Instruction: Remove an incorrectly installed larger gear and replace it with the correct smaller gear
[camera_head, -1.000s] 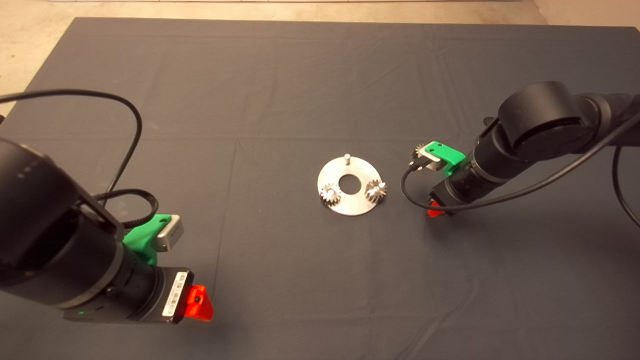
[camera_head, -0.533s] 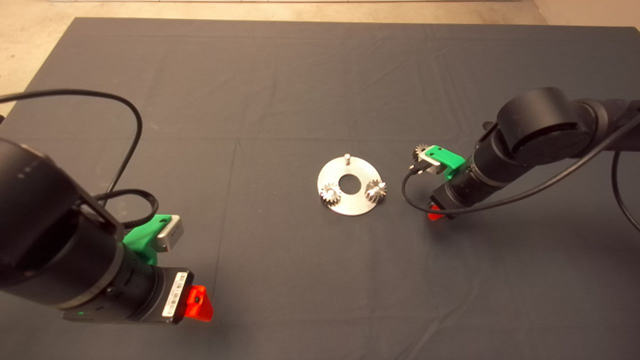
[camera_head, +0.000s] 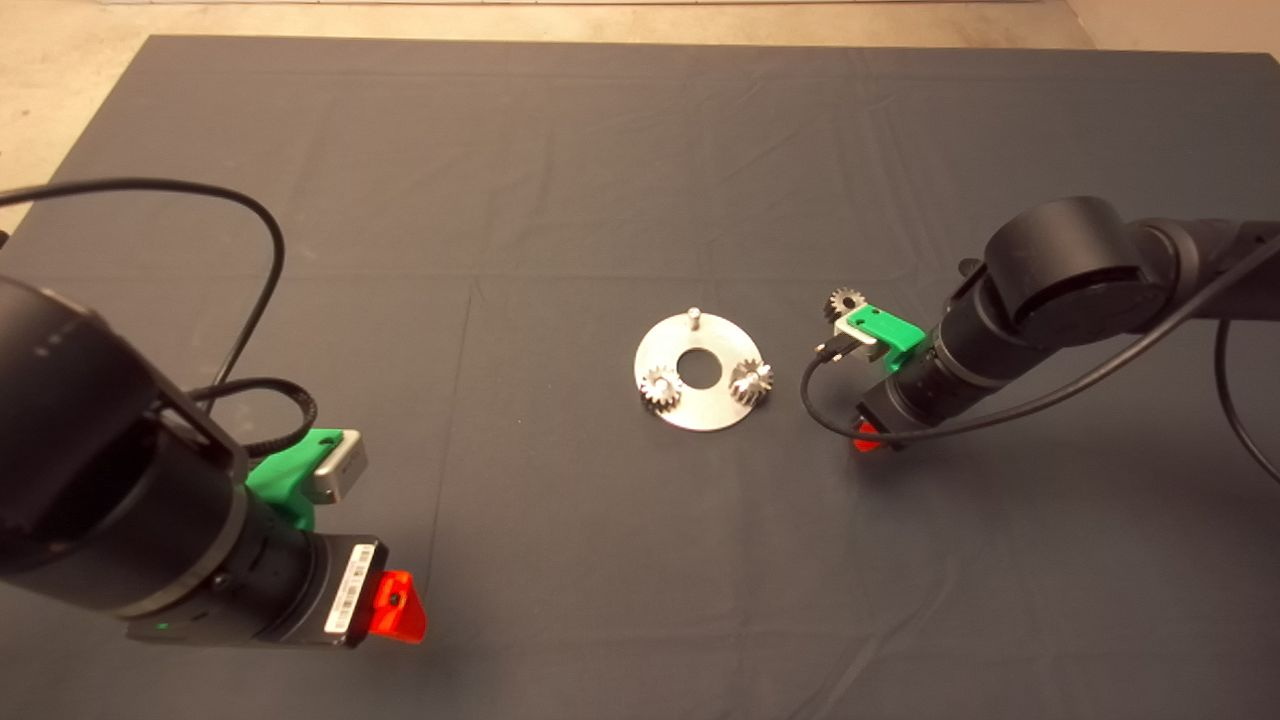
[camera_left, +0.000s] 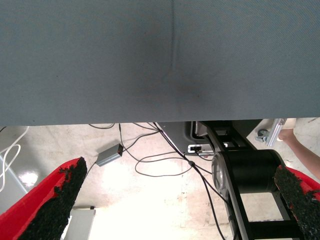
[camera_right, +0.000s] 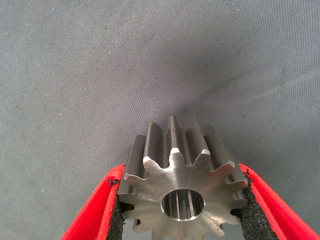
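Closest, at the lower left of the head view, the left gripper (camera_head: 398, 605) is hanging just above the dark mat (camera_head: 560, 180), its arm slanting in from the left edge. Its fingers (camera_left: 60, 200) are standing wide apart with nothing between them. Beyond the mat's edge its wrist view is showing pale floor, loose cables (camera_left: 165, 160) and part of a person's arm (camera_left: 305, 150), cut off by the frame.

Right of centre, the right gripper (camera_right: 181, 171) is reaching down to the mat, the arm bending in from the right edge. From above, the arm is hiding all but one red finger. Its wrist view is showing the jaws pressing on the smaller gear (camera_right: 182, 185), pads against its straight teeth.

At mid-frame a round steel plate (camera_head: 700, 412) is lying flat, carrying two shiny gears (camera_head: 660, 387) and one bare pin (camera_head: 693, 316).

Just behind the right wrist, a steel gear (camera_head: 846, 300) is resting on the mat, partly covered; its teeth are hard to make out.
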